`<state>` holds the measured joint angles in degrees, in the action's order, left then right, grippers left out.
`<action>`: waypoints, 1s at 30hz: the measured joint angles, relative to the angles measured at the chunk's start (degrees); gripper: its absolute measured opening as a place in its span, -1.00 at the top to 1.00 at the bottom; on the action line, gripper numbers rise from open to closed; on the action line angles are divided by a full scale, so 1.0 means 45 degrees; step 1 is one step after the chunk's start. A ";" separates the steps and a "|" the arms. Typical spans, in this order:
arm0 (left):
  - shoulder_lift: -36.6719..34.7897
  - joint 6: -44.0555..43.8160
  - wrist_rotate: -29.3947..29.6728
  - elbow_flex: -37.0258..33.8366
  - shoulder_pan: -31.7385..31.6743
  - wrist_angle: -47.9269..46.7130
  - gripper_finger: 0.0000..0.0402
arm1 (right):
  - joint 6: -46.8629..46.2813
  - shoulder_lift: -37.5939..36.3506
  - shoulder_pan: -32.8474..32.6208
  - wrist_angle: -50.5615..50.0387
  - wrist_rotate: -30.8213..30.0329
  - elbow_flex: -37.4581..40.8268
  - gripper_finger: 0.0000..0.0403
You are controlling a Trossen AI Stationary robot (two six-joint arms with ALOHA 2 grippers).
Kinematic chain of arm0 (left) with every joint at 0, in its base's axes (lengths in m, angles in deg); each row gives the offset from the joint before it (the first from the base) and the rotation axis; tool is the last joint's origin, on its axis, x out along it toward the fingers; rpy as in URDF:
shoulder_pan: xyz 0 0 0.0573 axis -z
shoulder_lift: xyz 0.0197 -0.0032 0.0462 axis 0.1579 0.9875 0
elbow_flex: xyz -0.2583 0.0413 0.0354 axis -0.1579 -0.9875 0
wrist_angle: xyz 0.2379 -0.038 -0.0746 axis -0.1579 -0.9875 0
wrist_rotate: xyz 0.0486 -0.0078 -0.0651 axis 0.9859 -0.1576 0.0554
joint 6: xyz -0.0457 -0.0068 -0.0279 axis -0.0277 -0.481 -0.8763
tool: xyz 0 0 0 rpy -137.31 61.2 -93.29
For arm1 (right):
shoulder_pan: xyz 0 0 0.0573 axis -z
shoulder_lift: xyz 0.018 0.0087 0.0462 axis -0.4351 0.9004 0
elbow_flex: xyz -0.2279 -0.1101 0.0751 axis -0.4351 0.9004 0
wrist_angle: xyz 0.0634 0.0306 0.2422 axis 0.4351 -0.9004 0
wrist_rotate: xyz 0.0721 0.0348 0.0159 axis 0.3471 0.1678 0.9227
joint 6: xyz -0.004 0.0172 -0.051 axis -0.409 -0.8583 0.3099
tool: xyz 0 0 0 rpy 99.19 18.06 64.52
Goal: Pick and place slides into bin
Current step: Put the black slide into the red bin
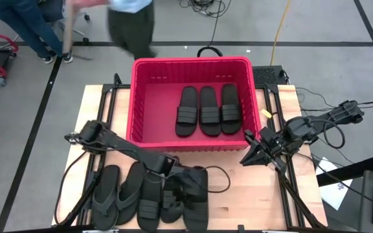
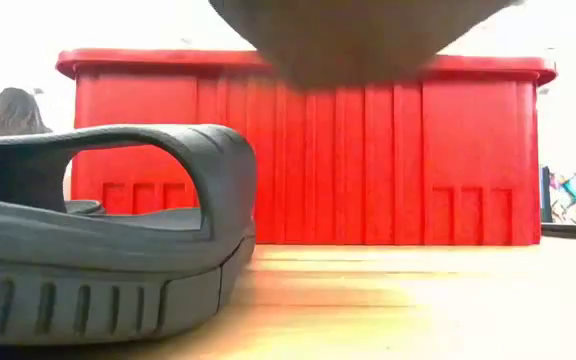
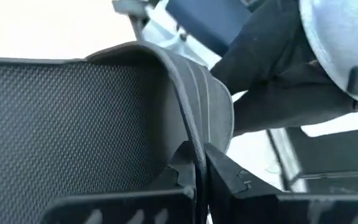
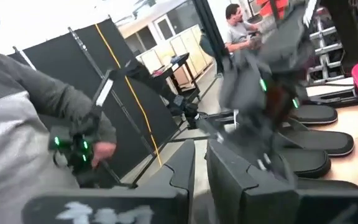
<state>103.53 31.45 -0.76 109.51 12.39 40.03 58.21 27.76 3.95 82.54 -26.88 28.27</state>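
Observation:
The red bin (image 1: 149, 97) stands at the table's far middle, and three dark slides (image 1: 208, 110) lie side by side on its floor. Near the front edge several more slides (image 1: 131, 193) rest on their soles; one (image 2: 98, 240) fills the low view's left. My left gripper (image 3: 199, 155) is shut on one slide (image 1: 196, 193) just in front of the bin. In the low view that slide shows as a blurred dark shape (image 2: 358, 35) above the table. My right gripper (image 1: 250, 155) hangs shut and empty, to the right of the bin's near corner. My left gripper pinches the edge of the slide's wide ribbed strap (image 3: 194, 115) between its two fingers (image 3: 235, 180). The fingers slant down from the table's left. The slide is lifted clear of the table, with its textured footbed (image 3: 73, 124) turned on its side next to the fingers.
The bin's near wall (image 2: 308, 160) rises between the loose slides and its inside. Black frame rails (image 1: 283, 188) run along both sides of the table. People stand beyond the far edge (image 1: 131, 22), and one in a grey sleeve (image 4: 17, 124) is off the near side.

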 joint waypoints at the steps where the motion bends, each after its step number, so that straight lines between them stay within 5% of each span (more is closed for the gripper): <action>1: -0.0294 0.0114 0.0213 0.0078 0.0042 -0.0290 0.98 | 0.0076 -0.0004 0.0000 -0.0027 0.0095 0.0000 0.83; 8: -0.2663 -0.0512 0.1535 0.0956 -0.0126 -0.1716 0.98 | 0.0850 0.0001 -0.0005 -0.0018 0.0239 0.0000 0.83; 20: -0.5713 -0.0387 0.6104 0.5256 -0.2352 -1.0787 0.99 | 0.2048 0.0023 -0.0005 0.0235 0.0022 0.0000 0.93; 25: -0.5657 0.1675 0.6008 0.6837 -0.4300 -1.5300 0.99 | 0.2889 0.0025 -0.0005 0.0250 -0.1390 0.0000 0.95; 30: -0.5589 0.5350 0.5679 0.6775 -0.6641 -1.6495 0.99 | 0.3360 0.0030 -0.0005 0.0267 -0.2868 0.0000 0.97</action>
<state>78.38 55.52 24.80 139.99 -17.49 -34.20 73.34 27.90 3.93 83.74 -39.79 28.27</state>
